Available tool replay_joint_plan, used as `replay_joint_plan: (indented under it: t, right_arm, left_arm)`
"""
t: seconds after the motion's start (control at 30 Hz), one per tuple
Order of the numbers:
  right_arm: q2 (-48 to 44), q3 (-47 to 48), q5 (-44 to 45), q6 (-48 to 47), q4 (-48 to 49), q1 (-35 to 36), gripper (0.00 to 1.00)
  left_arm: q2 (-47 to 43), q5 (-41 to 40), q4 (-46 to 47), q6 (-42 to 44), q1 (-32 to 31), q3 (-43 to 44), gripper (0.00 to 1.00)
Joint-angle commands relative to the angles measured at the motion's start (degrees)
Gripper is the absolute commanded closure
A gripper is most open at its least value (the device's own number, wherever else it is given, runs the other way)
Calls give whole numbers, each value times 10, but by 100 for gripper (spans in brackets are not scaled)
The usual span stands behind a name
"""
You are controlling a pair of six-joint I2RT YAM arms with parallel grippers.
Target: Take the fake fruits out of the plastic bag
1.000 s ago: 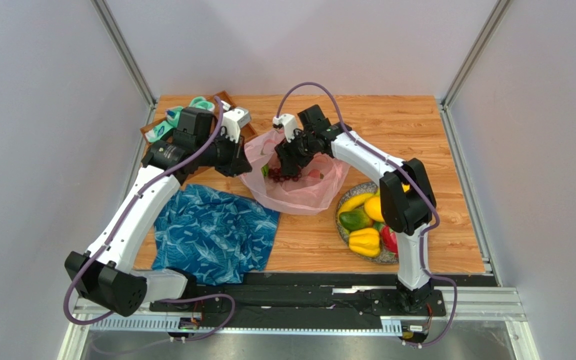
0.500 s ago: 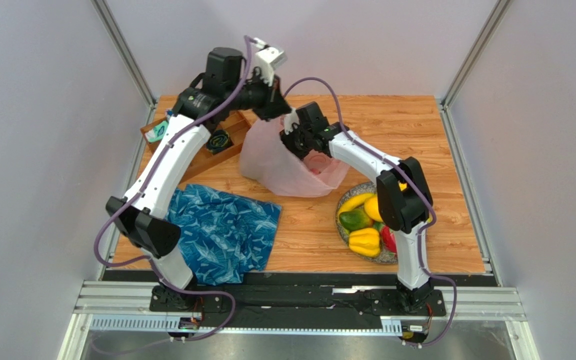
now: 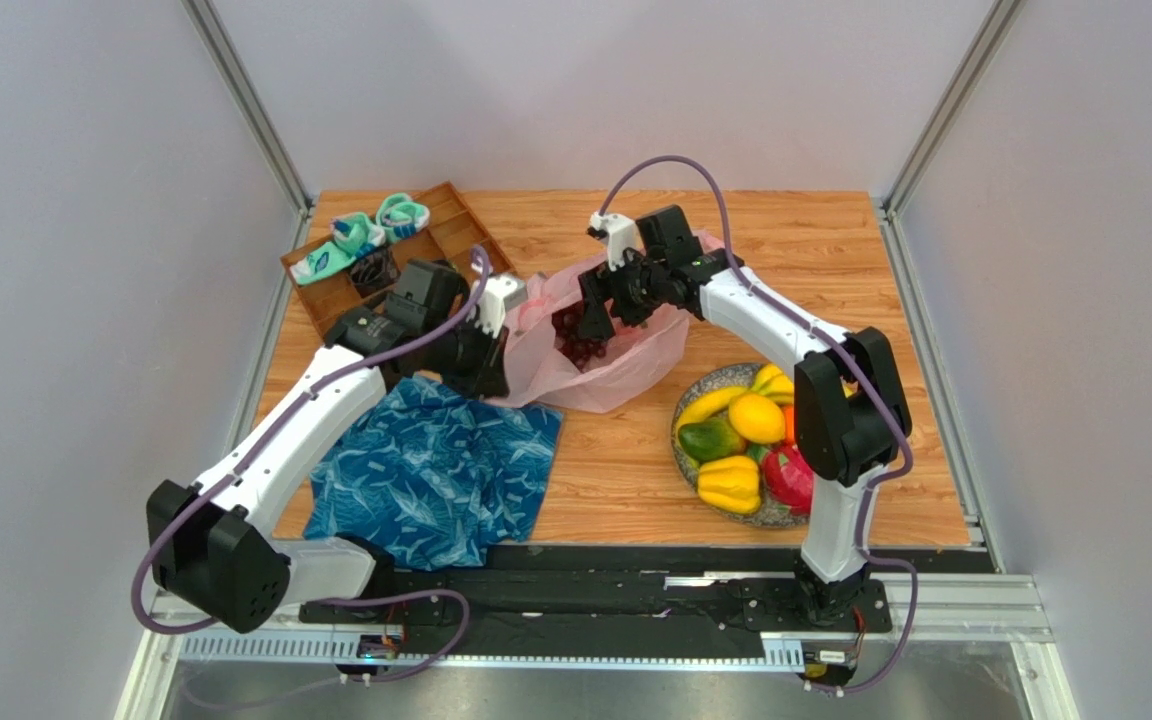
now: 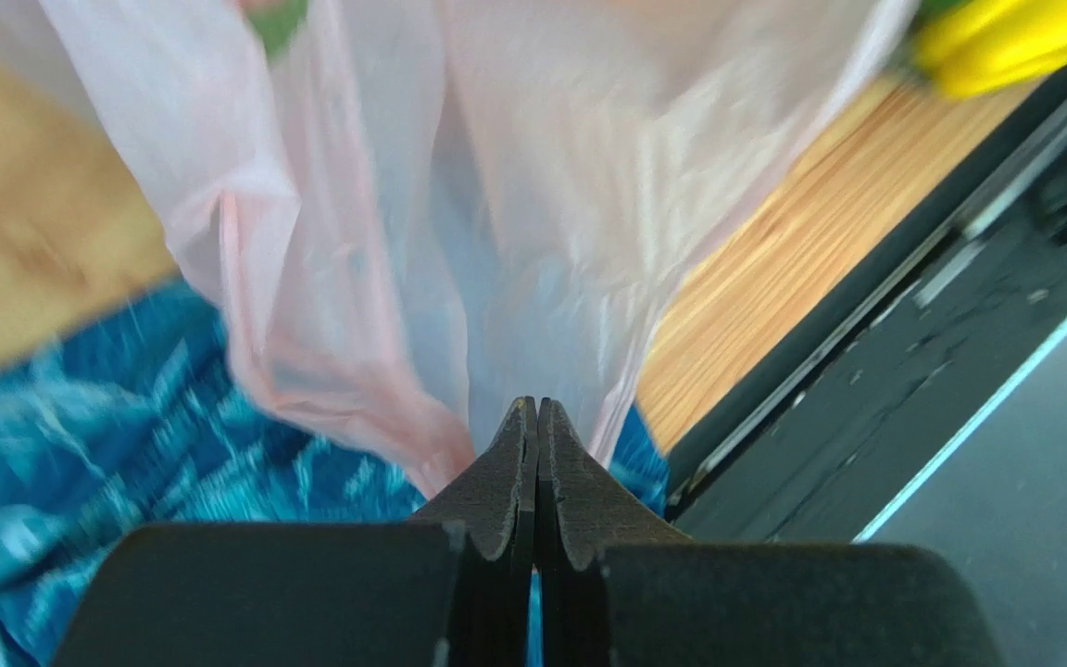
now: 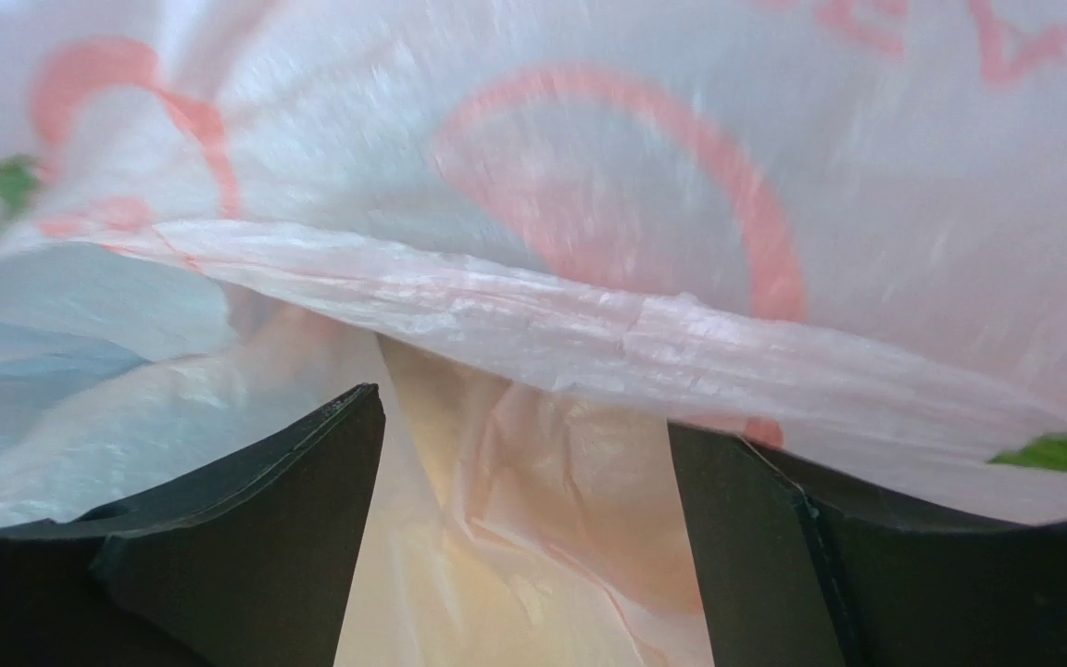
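1. Blue cloth point(image 3: 432, 465): near left, just beside the bag. A low sweep of the left arm could snag it.
2. Plate point(image 3: 763, 521): near right, holding fruits point(image 3: 755, 417) that are already out. It sits near the table's front edge, with open wood to its right.
3. Left gripper point(image 4: 536, 417): pinched tight on the bag's thin film. A hard pull could tear the film or make it slip free.
4. Plastic bag point(image 3: 620, 360): centre of the table, mouth up, with bare wood behind it.
5. Grapes point(image 3: 585, 318): inside the bag.
6. Right gripper point(image 3: 602, 297): jaws wide and holding nothing, with film draped across the fingers. Closing now would likely catch film along with the fruit.
7. Wooden tray point(image 3: 444, 233): far left corner. It leaves the left arm room to lift.
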Motion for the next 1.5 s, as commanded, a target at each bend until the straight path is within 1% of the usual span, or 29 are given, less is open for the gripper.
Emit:
replay_joint_plan:
  t: [0.0,0.13,0.23,0.3,0.37,0.43,0.47,0.53,0.57,0.6,0.63,0.67,0.7,0.73,0.77,0.83,0.93,1.0,1.03,1.07,1.1,1.13,1.17,1.2,1.23,1.3,1.33,1.43,1.47]
  right_arm:
    - [27,57,-46,-1,16,18,22]
    - [58,96,-42,-8,20,36,21]
    - [81,128,-16,-15,5,52,21]
    - [83,135,5,-15,-7,60,21]
    - [66,123,7,-11,-6,61,21]
    - [39,92,26,-20,0,61,21]
    - [33,85,39,-29,2,60,21]
    - [29,77,102,-47,1,49,19]
    - [33,78,124,-47,-4,39,19]
    - [36,88,155,-47,-4,27,18]
    - [38,92,169,-50,-3,-3,18]
    - [44,99,186,-57,3,-19,18]
    - [46,105,223,-71,11,-34,17]
    - [49,113,243,-100,21,-62,16]
    - [51,118,288,-119,43,-76,15]
    - [48,137,322,-151,64,-110,12]
    - [8,142,340,-180,78,-127,11]
    - [-53,120,296,-177,61,-127,12]
    - [-73,102,270,-170,48,-124,14]
    - [-98,49,215,-156,21,-121,15]
    - [-116,19,199,-156,10,-115,17]
    - [-155,-21,194,-159,3,-94,17]
    - [-172,-91,183,-161,4,-84,18]
    - [-186,-128,170,-158,5,-77,18]
    - [-204,-154,161,-152,3,-63,18]
    - [-210,-203,142,-139,-5,-47,19]
    - [-211,-212,134,-139,-9,-36,19]
    - [-206,-210,120,-146,0,-15,20]
    - [-189,-200,111,-146,2,-13,20]
  left_arm:
    - [-19,-70,3,-1,5,-38,100]
    - [-16,-192,-15,-31,30,-37,100]
    - [-23,-218,-56,-46,79,-15,100]
    - [-53,-197,-78,-54,93,17,100]
    - [-82,-130,-43,-40,93,44,100]
    - [-75,-82,-17,-38,93,71,100]
    - [-49,-21,9,-37,92,103,100]
    - [-7,41,29,-34,92,150,100]
    - [43,71,45,-35,90,207,100]
    - [69,73,52,-35,86,240,100]
    - [98,74,56,-32,83,315,100]
    - [154,75,57,-32,82,359,100]
    - [183,76,57,-32,82,402,100]
    - [209,80,58,-31,82,488,100]
    - [253,83,60,-28,80,530,100]
    - [287,79,85,-24,77,632,100]
    - [316,87,119,-18,75,710,100]
    - [308,117,107,-4,68,723,100]
    - [282,127,70,35,62,705,100]
    - [264,136,45,47,50,684,100]
    - [244,141,22,52,46,651,100]
    - [195,149,-12,46,41,555,100]
    - [167,158,-26,40,34,497,100]
    - [139,157,-37,34,30,432,100]
    - [88,155,-46,27,27,300,100]
    - [44,145,-52,39,15,185,100]
    - [19,133,-56,43,10,107,100]
    - [5,106,-37,18,9,42,100]
    - [8,91,-30,12,9,40,100]
